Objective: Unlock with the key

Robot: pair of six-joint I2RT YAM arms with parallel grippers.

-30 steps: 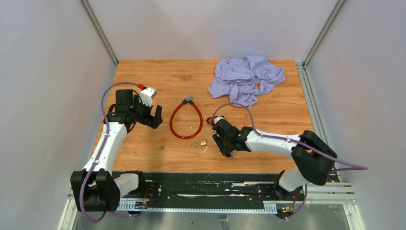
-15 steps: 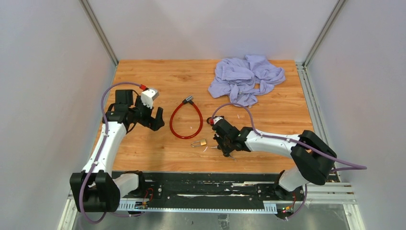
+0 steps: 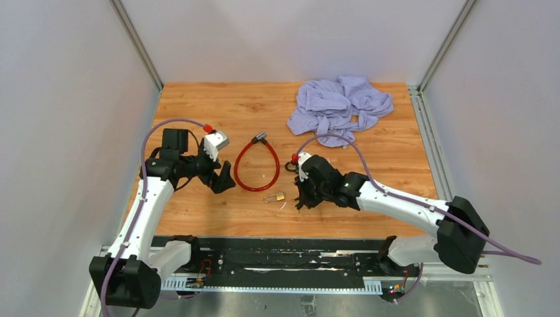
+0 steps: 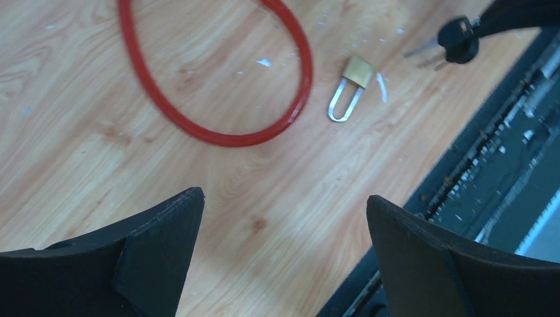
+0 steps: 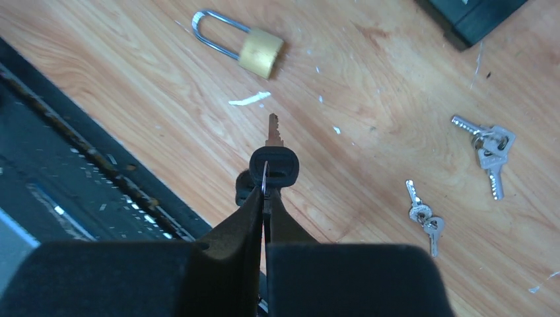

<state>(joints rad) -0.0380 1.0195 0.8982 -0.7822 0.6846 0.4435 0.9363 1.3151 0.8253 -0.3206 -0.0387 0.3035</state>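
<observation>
A small brass padlock with a long steel shackle lies on the wooden table near the front edge; it also shows as the padlock and the padlock. My right gripper is shut on a black-headed key, pinching it at its ring. The key's blade points toward the padlock and hangs a short way above the wood. From above, the right gripper sits just right of the padlock. My left gripper hovers open to the left of the padlock, and nothing is between its fingers.
A red cable lock lies looped just behind the padlock. Two bunches of silver keys lie on the wood to the right. A crumpled lilac cloth sits at the back right. The black base rail runs along the front edge.
My right gripper has shut on the key and lifted it, shifting slightly toward the padlock. The left gripper has moved right, closer to the cable lock, still open.
</observation>
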